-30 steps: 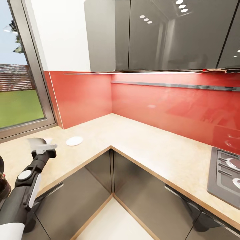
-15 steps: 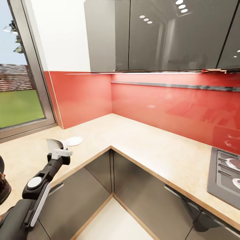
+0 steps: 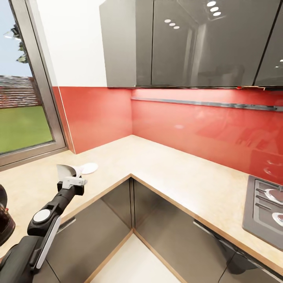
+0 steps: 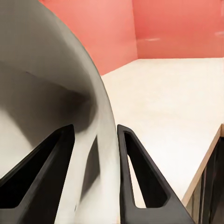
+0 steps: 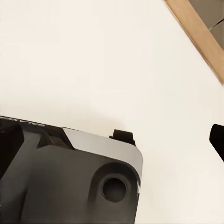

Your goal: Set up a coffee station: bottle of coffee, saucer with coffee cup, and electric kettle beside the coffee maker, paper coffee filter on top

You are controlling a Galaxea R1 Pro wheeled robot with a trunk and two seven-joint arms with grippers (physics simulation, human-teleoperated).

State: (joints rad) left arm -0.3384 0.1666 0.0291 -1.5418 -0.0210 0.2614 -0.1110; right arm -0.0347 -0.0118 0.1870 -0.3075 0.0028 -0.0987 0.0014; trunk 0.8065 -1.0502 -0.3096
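Observation:
My left gripper (image 3: 67, 175) is shut on the rim of the white coffee cup (image 3: 65, 171) and holds it just above the light kitchen countertop (image 3: 169, 169). In the left wrist view the cup's curved wall (image 4: 56, 93) sits pinched between the two black fingers (image 4: 135, 177). The white saucer (image 3: 89, 168) lies flat on the countertop just beyond the cup, close to it. A dark rounded object (image 3: 4, 220) is cut off at the left edge, and I cannot tell what it is. In the right wrist view one dark fingertip (image 5: 218, 140) hangs over pale floor.
The countertop turns a corner under a red backsplash (image 3: 196, 122) and glossy grey wall cabinets (image 3: 177, 43). A hob (image 3: 265, 214) is set in at the right. A window (image 3: 23, 114) is at the left. Dark cabinet fronts (image 3: 118, 220) stand below the worktop.
My left arm has carried the cup rightward, close to the saucer, then stopped. The camera tilted slightly, shifting the whole picture down a little.

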